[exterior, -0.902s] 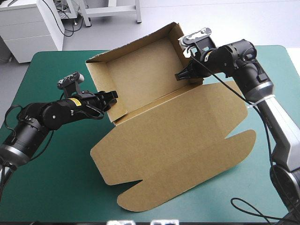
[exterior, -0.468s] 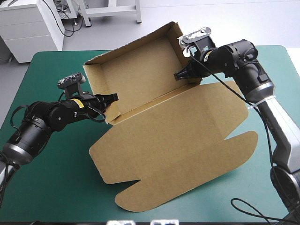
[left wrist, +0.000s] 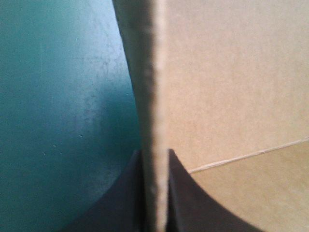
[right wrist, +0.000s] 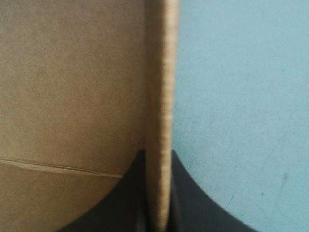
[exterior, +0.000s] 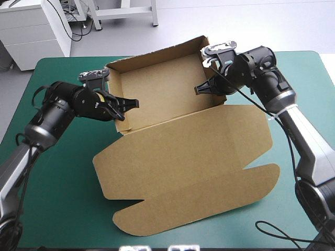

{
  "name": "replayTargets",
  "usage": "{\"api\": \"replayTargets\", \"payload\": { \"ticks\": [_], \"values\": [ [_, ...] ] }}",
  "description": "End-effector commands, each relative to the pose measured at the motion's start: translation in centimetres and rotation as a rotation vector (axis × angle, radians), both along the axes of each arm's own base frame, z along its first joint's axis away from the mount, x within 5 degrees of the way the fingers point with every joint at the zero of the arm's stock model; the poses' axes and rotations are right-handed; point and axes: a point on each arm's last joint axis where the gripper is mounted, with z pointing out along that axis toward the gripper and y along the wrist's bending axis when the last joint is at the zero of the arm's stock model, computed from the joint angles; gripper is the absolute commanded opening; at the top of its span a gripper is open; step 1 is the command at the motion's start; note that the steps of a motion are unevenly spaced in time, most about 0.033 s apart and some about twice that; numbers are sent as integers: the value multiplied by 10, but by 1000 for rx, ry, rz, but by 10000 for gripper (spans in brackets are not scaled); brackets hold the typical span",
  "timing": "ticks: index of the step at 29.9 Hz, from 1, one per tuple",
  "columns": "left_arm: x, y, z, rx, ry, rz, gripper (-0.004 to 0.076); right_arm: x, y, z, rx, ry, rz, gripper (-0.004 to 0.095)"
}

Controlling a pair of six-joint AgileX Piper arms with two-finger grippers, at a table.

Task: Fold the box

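The brown box is held up as an open tray over the table's far middle, its walls raised. Its wide lid lies flat toward the near edge. My left gripper is shut on the tray's left side wall. In the left wrist view that wall's edge runs straight up between the two black fingers. At the tray's right side wall my right gripper is shut on the board. The right wrist view shows this wall's edge clamped between its fingers, with the tray's inside on one side.
Teal-green cover lies bare to the left of the lid and along the right edge. A white cabinet stands beyond the table's far left corner.
The box has dropped back and turned a little, so the tray sits lower and the lid lies flatter. My left gripper barely shifted; the right gripper came down a little.
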Motion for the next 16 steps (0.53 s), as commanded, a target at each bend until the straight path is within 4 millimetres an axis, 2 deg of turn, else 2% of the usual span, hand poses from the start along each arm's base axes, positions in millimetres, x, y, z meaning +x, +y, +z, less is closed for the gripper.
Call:
{"api": "replayTargets", "payload": {
  "ticks": [1,6,11,16],
  "values": [
    [17,1,17,120,-26,-64,-8,4,-16,10,-82,-47,-38,-18],
    [48,-10,5,194,53,-132,-8,20,-8,-27,-129,92,-36,-18],
    [76,-19,-24,244,145,-148,-8,37,-1,-59,-154,168,-31,-18],
    [92,-25,-55,292,206,-186,-8,48,4,-83,-178,214,-29,-19]
  ]
}}
